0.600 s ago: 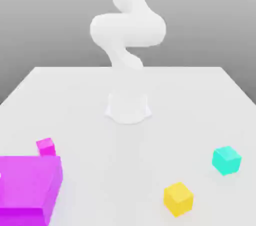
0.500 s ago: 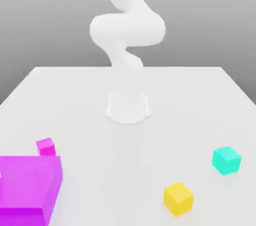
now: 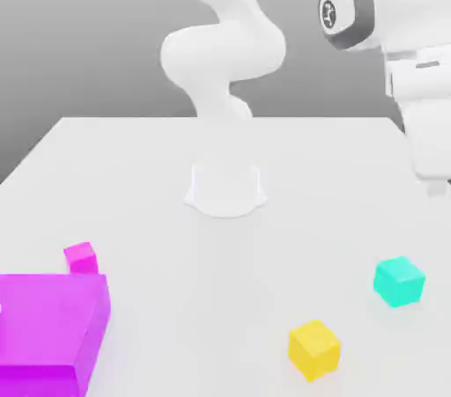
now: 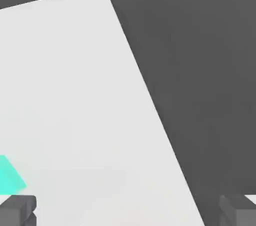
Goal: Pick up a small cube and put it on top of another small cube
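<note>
- The tool [image 4: 128,210] is held wide apart, nothing between its blocky grey fingers [image 4: 17,209].
- A plain teal cube [image 3: 399,281] sits on the smooth white tabletop [image 3: 264,254], near a yellow cube [image 3: 314,349], not touching.

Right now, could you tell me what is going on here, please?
The arm's claw is open and empty, high above the white table, over its right side in the exterior view. The teal cube sits on the table, apart from the yellow cube. Nothing is picked up or stacked yet.
</note>
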`<action>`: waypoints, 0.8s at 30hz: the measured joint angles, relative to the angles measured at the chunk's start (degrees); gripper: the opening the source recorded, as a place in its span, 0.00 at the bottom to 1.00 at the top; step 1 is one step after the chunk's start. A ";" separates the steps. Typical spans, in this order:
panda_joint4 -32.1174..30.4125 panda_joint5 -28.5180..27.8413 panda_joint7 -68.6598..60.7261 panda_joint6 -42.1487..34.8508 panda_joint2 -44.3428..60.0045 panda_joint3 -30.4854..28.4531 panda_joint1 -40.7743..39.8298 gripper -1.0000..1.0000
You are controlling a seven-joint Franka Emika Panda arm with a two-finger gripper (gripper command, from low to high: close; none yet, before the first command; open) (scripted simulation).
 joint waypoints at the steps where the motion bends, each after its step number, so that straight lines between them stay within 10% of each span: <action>1: -0.79 -0.39 -2.08 1.03 1.87 0.76 1.23 0.50; 12: -3.58 -9.98 -9.09 15.79 23.42 0.45 8.81 0.50; 13: -3.33 -10.16 -8.95 17.00 24.89 0.13 9.09 0.00; 24: -4.56 -8.67 -10.13 11.20 17.94 1.22 8.37 0.00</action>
